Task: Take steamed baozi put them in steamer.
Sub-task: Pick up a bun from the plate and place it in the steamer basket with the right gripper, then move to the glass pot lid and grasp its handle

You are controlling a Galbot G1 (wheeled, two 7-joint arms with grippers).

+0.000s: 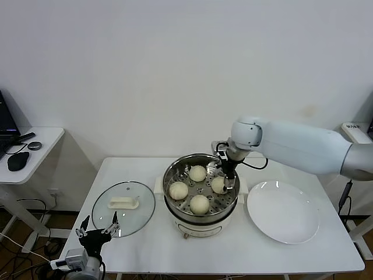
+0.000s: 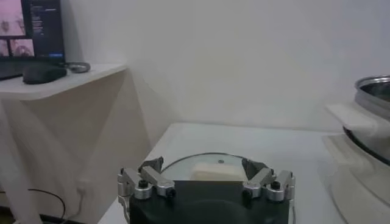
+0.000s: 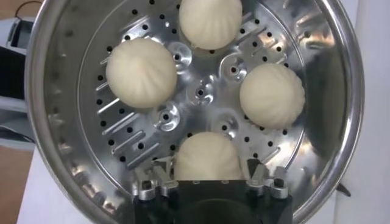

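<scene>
White wall backs a white worktop [image 1: 145,245] that carries, from left to right, a glass lid [image 1: 123,208], the steamer [image 1: 200,192] and a plate [image 1: 283,211]. The plate is bare. All four baozi sit on the perforated tray inside the steamer: one at the far side [image 1: 197,172], one at the left [image 1: 178,190], one at the near side [image 1: 199,204] and one at the right [image 1: 218,184].

The right claw [image 3: 209,178] is down inside the steamer at its right side, with the right-hand baozi [image 3: 207,157] between its fingers [image 3: 146,182]. The fingers sit just beside the bun on either side, spread nearly wide; whether they press it or stand a hair off I cannot tell.

The left claw [image 2: 206,181] hangs low off the near left corner of the worktop, spread wide and holding nothing, with the lid just beyond it.

By my reading the loading is all but finished: no bun is left outside the steamer. What seems left is to finish letting go of this last one and lift the right arm clear.
</scene>
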